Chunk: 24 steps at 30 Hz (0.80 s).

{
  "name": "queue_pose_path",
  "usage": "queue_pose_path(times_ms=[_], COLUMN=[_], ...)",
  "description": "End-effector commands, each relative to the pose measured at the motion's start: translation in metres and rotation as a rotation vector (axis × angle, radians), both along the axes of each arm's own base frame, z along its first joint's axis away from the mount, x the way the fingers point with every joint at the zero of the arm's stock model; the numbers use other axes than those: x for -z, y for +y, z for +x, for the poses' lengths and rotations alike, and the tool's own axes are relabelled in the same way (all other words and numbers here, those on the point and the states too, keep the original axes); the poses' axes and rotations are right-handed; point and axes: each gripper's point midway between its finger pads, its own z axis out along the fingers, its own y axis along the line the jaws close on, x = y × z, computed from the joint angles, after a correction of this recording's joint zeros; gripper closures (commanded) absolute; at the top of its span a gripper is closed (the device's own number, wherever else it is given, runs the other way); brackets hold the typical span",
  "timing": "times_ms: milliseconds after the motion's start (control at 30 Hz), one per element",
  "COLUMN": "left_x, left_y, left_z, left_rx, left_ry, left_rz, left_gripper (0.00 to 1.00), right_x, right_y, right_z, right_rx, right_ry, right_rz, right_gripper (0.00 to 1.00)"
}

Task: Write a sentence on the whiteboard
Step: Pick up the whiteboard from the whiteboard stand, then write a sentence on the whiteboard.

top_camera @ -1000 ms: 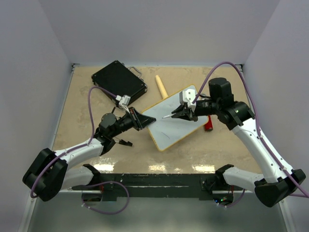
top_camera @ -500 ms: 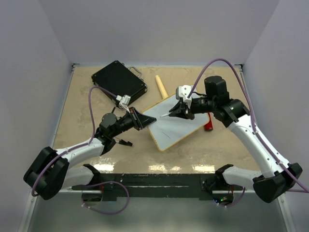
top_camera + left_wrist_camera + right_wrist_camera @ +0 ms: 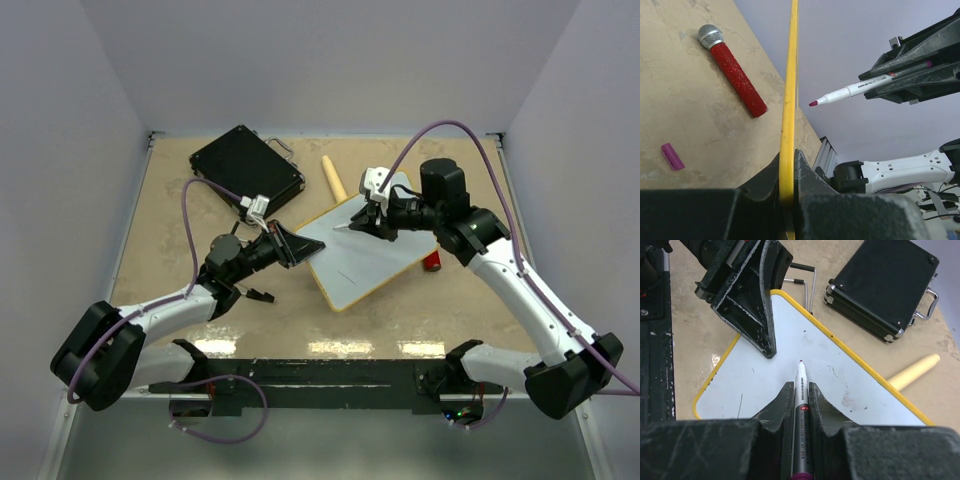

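Observation:
The whiteboard is held up diagonally over mid-table, white with a yellow frame. My left gripper is shut on its left corner; the left wrist view shows the yellow edge pinched between the jaws. My right gripper is shut on a white marker with a magenta tip, over the board's far-left part. The tip stands a little off the surface, pointing at the left gripper's fingers. The marker also shows in the left wrist view. No magenta sentence shows on the board, only faint smudges.
A black case lies at the back left, also in the right wrist view. A wooden stick lies behind the board. A red microphone lies partly under the board's right side, and a magenta cap lies on the table beneath the board.
My right gripper has carried the marker back and a little left over the board, toward its far edge. The left gripper and the board have not moved.

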Motion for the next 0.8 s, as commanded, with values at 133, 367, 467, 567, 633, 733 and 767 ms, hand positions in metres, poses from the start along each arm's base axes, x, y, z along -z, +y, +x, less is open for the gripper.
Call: queue_pose_path(times_ms=[133, 367, 467, 567, 633, 733, 767], left_x=[-0.072, -0.074, -0.075, -0.075, -0.076, -0.078, -0.077], left_y=[-0.002, -0.002, -0.002, -0.002, -0.002, -0.003, -0.003], left_z=[-0.005, -0.006, -0.006, -0.007, -0.007, -0.008, -0.009], left_rx=[0.024, 0.028, 0.029, 0.034, 0.036, 0.043, 0.046], left_ry=[-0.186, -0.190, -0.193, -0.193, -0.195, -0.199, -0.199], left_rz=[-0.161, -0.168, -0.171, -0.173, -0.177, -0.183, -0.183], left_gripper=[1.00, 1.00, 1.00, 1.00, 1.00, 1.00, 1.00], right_x=[-0.013, -0.008, -0.006, -0.004, -0.003, -0.002, -0.003], right_y=[0.001, 0.000, 0.000, 0.001, 0.001, 0.003, 0.004], right_z=[0.006, 0.015, 0.017, 0.019, 0.020, 0.019, 0.019], right_rx=[0.032, 0.073, 0.079, 0.082, 0.084, 0.076, 0.072], right_ry=[-0.040, -0.033, -0.027, -0.023, -0.019, -0.014, -0.013], right_rz=[0.035, 0.028, 0.025, 0.022, 0.021, 0.023, 0.025], right_gripper=[1.00, 1.00, 1.00, 1.00, 1.00, 1.00, 1.00])
